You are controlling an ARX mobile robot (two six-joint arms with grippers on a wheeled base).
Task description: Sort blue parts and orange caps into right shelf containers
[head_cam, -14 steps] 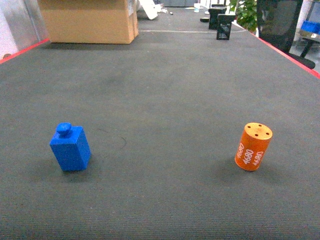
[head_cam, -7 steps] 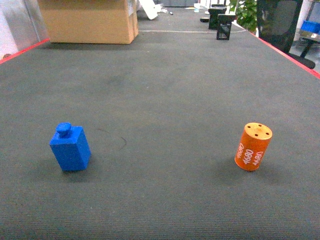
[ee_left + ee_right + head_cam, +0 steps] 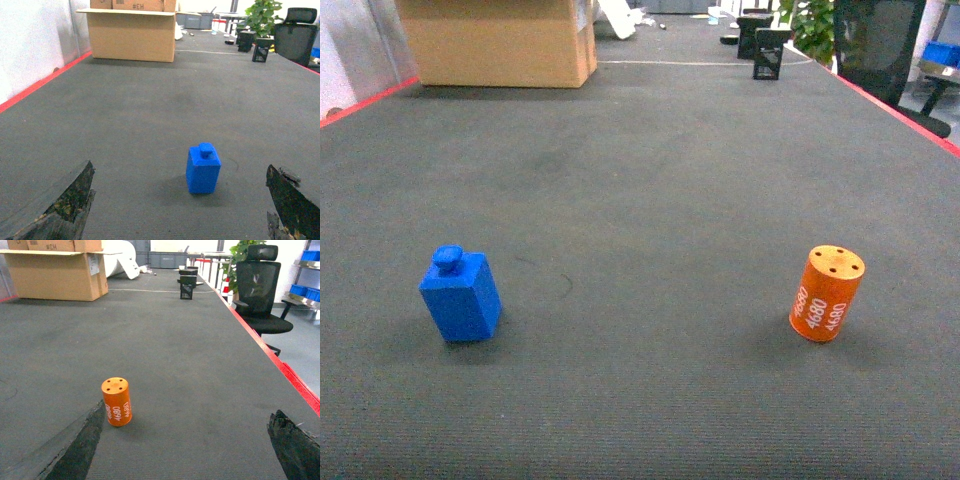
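A blue part [image 3: 460,297], a small block with a knob on top, stands on the dark grey mat at the left. An orange cap [image 3: 827,293] printed "4680" stands upright at the right. Neither gripper shows in the head view. In the left wrist view my left gripper [image 3: 178,167] is open, and the blue part [image 3: 203,169] stands ahead between its wide-spread fingers, untouched. My right gripper [image 3: 188,408] is open too, with the orange cap [image 3: 116,402] just ahead of its left finger [image 3: 80,447]. Blue containers [image 3: 303,290] sit on a shelf far off to the right.
A large cardboard box [image 3: 495,40] stands at the mat's far left. A black office chair [image 3: 260,287] is beyond the red right edge [image 3: 295,382]. Small black stands [image 3: 767,50] and a plant [image 3: 812,25] are at the far end.
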